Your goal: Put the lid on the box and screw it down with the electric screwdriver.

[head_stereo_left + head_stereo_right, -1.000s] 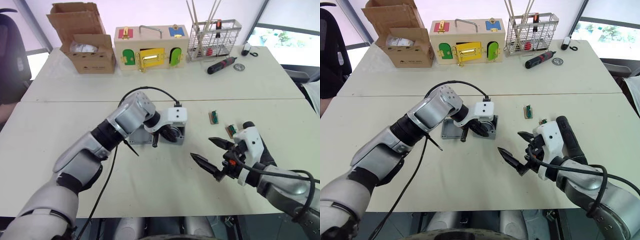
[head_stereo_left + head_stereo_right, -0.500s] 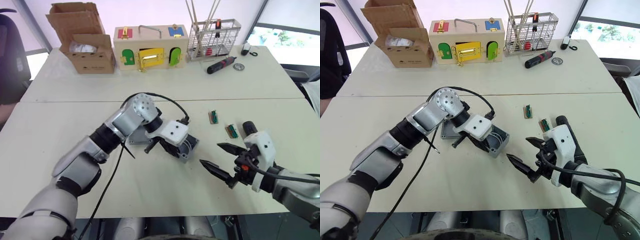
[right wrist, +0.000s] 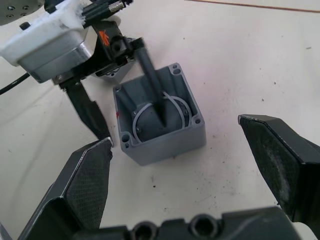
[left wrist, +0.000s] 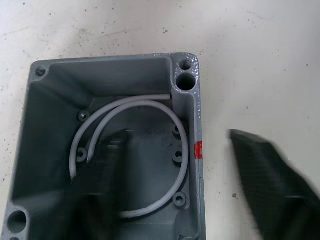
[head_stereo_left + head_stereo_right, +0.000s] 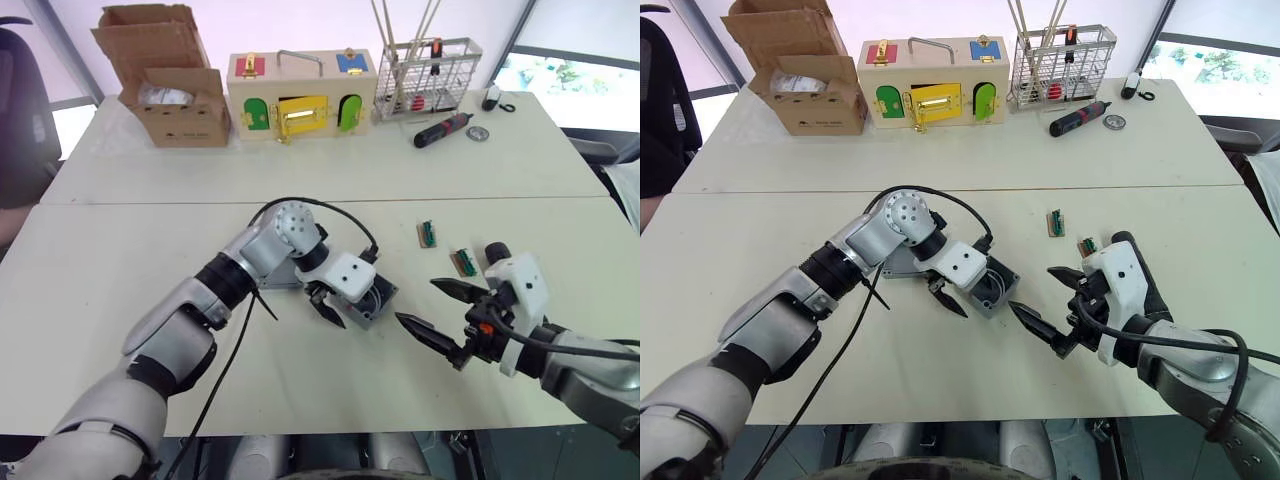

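The box sits open-side up on the near table, the left gripper straddling one wall with a finger inside, the right gripper just to its right, and what may be the lid behind the left wrist.

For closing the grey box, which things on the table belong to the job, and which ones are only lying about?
Job in hand:
box, open side up
lid, beside it, partly hidden

Lying about:
cardboard box
wooden latch box
wire rack
black-and-red screwdriver
two small green parts
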`<control>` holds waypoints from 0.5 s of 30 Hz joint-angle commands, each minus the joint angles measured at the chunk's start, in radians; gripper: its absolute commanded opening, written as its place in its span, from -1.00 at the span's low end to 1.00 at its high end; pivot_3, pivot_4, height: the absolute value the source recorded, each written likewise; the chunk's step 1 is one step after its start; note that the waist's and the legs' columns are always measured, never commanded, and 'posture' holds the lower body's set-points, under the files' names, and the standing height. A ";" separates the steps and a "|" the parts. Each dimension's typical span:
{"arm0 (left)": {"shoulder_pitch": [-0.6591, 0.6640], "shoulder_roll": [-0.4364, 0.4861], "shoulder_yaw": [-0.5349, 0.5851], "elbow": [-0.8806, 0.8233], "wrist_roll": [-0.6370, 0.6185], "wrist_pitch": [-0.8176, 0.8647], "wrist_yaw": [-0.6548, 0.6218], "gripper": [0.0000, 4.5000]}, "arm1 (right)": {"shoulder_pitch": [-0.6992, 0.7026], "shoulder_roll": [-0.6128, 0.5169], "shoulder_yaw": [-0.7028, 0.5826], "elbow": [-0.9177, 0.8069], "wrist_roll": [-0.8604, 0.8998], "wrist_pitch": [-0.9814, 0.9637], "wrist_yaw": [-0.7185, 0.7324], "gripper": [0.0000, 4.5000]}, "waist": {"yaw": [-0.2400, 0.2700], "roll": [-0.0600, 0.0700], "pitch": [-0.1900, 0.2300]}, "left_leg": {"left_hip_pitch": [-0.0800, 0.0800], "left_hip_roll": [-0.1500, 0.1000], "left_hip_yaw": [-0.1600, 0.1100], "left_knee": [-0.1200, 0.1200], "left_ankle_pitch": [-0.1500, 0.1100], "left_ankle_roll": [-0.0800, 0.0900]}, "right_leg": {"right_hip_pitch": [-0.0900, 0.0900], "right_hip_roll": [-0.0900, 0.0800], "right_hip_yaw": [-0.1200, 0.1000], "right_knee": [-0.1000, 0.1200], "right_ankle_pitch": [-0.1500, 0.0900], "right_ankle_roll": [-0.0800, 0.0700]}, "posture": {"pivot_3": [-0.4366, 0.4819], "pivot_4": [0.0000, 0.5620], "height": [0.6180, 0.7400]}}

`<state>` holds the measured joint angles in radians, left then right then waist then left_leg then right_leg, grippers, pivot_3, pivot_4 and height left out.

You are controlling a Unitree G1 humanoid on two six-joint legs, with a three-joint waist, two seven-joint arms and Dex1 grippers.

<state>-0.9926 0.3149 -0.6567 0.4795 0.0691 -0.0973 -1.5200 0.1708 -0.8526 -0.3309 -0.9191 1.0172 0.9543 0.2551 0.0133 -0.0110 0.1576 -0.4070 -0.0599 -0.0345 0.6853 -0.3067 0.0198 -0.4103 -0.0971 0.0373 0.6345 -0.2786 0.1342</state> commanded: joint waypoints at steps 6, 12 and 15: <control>-0.109 0.158 0.386 -0.188 -0.159 0.593 0.185 0.99 | -0.169 -0.153 -0.166 0.086 0.276 -0.001 0.055 1.00 | -0.009 0.000 0.000 | 0.000 0.001 0.000 0.000 0.000 0.000 | -0.001 0.001 0.000 0.002 0.000 0.000 | -0.05 -0.47 0.95; -0.010 0.270 0.535 -0.466 -0.290 1.064 0.289 0.99 | -0.317 -0.302 -0.109 0.190 0.322 0.018 0.181 1.00 | -0.008 0.000 0.000 | 0.001 0.001 -0.001 -0.001 0.000 0.000 | -0.002 0.001 -0.003 0.006 0.000 0.000 | -0.05 -0.47 0.95; 0.052 0.331 0.559 -0.608 -0.349 1.235 0.330 0.99 | -0.365 -0.318 -0.073 0.221 0.305 0.008 0.235 1.00 | -0.004 -0.001 0.001 | -0.001 0.001 -0.001 -0.001 0.002 -0.004 | -0.005 -0.001 -0.003 0.011 0.000 0.000 | -0.05 -0.47 0.95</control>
<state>-0.9273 0.6203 -0.1364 -0.0391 -0.2408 1.0504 -1.2150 -0.1681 -1.1530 -0.3970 -0.7041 1.3265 0.9765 0.4554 0.0094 -0.0123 0.1586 -0.4085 -0.0586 -0.0354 0.6853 -0.3046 0.0159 -0.4155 -0.0978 0.0339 0.6456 -0.2786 0.1345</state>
